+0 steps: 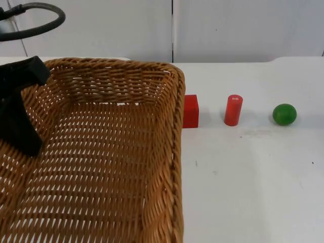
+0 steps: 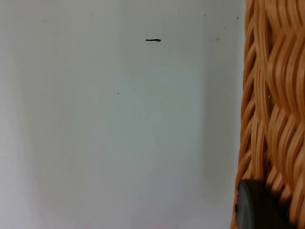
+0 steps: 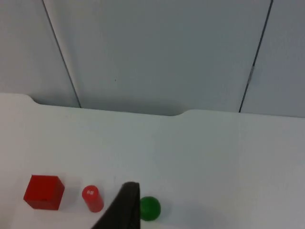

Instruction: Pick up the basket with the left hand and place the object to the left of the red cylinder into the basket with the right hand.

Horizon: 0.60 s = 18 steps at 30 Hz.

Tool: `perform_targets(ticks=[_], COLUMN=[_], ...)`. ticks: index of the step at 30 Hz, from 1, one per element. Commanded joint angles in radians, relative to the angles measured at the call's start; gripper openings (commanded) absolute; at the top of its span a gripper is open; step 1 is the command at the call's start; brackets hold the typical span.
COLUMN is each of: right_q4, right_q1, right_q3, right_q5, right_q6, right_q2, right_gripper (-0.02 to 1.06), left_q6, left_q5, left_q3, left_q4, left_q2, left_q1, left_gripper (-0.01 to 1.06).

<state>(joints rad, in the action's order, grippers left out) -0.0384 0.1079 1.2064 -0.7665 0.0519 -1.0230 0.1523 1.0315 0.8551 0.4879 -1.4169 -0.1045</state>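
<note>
A woven wicker basket (image 1: 177, 126) hangs close below the top camera and hides the table's left half. My left gripper (image 1: 24, 132) is shut on its left rim, and the weave (image 2: 274, 95) runs right beside that gripper in the left wrist view. A red cube (image 1: 190, 111) sits just past the basket's right wall. To its right stands the upright red cylinder (image 1: 233, 110), then a green ball (image 1: 284, 114). My right gripper (image 3: 125, 207) hovers well above the table, looking down on the cube (image 3: 44, 192), cylinder (image 3: 92, 198) and ball (image 3: 150, 208).
The grey partition wall (image 1: 228, 30) closes off the table's far edge just behind the row of objects. White table top (image 1: 253, 192) lies bare to the right of the basket. A small dark mark (image 2: 153, 40) lies on the table below the left wrist.
</note>
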Motion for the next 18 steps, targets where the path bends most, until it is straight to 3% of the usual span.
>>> perform_targets(ticks=[1, 5, 12, 18], right_q4=[-0.020, -0.077, -0.080, -0.153], right_q1=[-0.005, -0.003, -0.003, 0.023], right_q3=[0.025, 0.072, 0.125, 0.236], right_q5=[-0.015, -0.019, -0.029, -0.086], right_q6=[0.029, 0.097, 0.123, 0.229], right_q2=[-0.035, -0.147, -0.275, -0.434], right_gripper=[1.05, 1.05, 1.05, 1.05], left_q6=[0.000, 0.003, 0.007, 0.009], left_q5=[0.000, 0.000, -0.017, -0.024], left_q3=[0.007, 0.007, 0.007, 0.007], left_q4=[0.030, 0.030, 0.032, 0.047], left_q2=[0.011, 0.011, 0.011, 0.011], left_q1=[0.001, 0.001, 0.001, 0.001], left_gripper=[0.00, 0.00, 0.00, 0.00])
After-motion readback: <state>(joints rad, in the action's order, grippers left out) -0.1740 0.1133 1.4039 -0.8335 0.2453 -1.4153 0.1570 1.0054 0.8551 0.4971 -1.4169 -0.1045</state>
